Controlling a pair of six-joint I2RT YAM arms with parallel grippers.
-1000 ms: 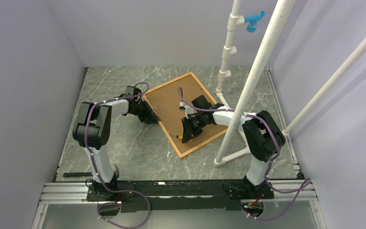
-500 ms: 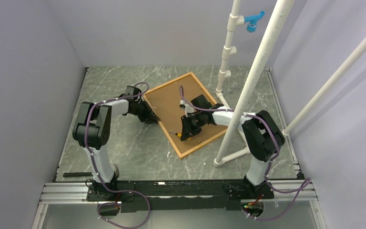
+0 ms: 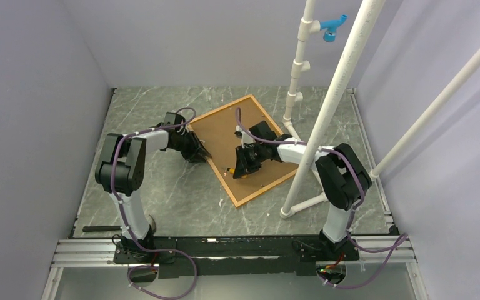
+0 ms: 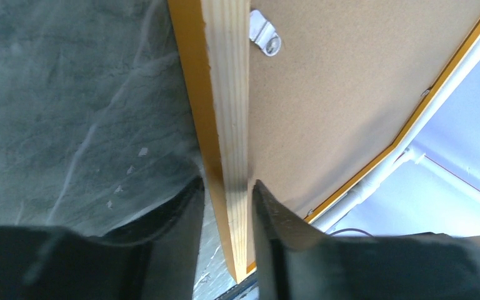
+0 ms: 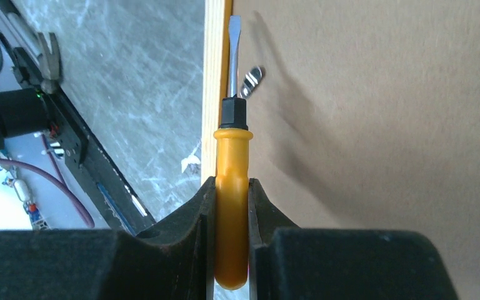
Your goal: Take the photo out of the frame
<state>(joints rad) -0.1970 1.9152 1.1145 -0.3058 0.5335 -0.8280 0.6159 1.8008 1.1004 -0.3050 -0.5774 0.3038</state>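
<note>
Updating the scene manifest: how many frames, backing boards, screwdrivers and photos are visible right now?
frame: 1
backing board: 1
screwdriver: 1
photo: 0 in view, only the brown back of the frame shows
Total: 3

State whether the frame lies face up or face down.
Face down: the frame shows its brown backing board and a metal clip on top.

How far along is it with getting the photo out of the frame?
Done: the frame lies face down, backing board up, left gripper clamped on its edge. In hand: right gripper holds the screwdriver, blade beside a metal tab. Left: turn the tabs, lift the board, take out the hidden photo.
</note>
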